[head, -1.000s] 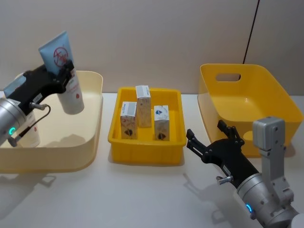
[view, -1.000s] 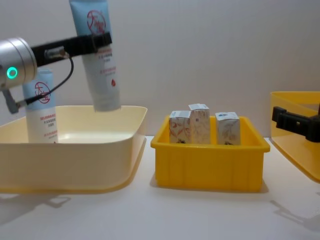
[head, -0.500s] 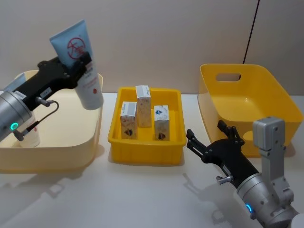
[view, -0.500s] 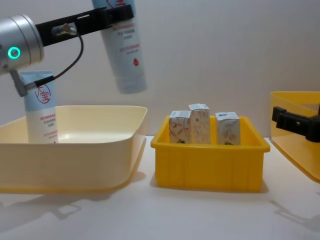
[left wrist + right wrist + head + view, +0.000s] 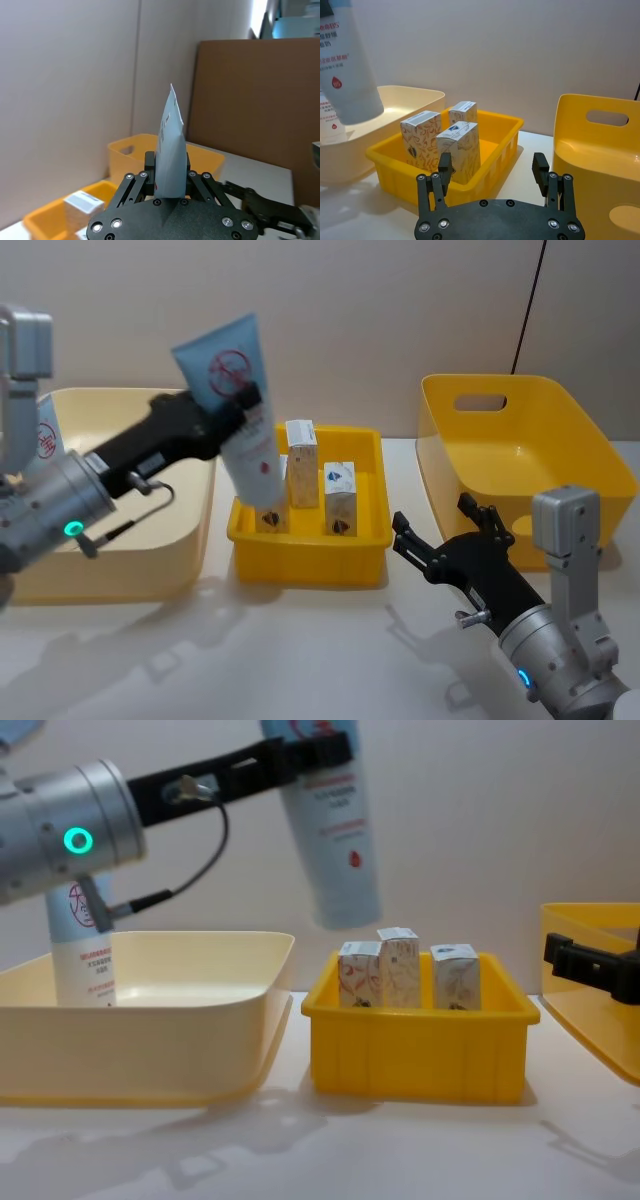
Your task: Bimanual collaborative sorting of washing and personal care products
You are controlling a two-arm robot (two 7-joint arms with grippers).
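Observation:
My left gripper (image 5: 243,408) is shut on a pale-blue-and-white squeeze tube (image 5: 240,425), held tilted in the air over the left end of the small yellow bin (image 5: 310,545). In the chest view the held tube (image 5: 335,830) hangs just left of and above three small white cartons (image 5: 400,970) standing in that bin. A second tube (image 5: 80,945) stands upright in the cream tray (image 5: 150,1050) at the left. My right gripper (image 5: 432,512) hovers open and empty, low in front of the bin's right end; its fingers (image 5: 444,165) frame the bin's right edge.
A large yellow bin (image 5: 520,440) with a handle slot stands at the right, nothing visible inside. A wall runs close behind the table. Bare table lies in front of the bins. A dark seam runs down the wall at the back right.
My left arm has carried the tube rightward, from over the cream tray to over the small yellow bin's left end. The right arm has not moved.

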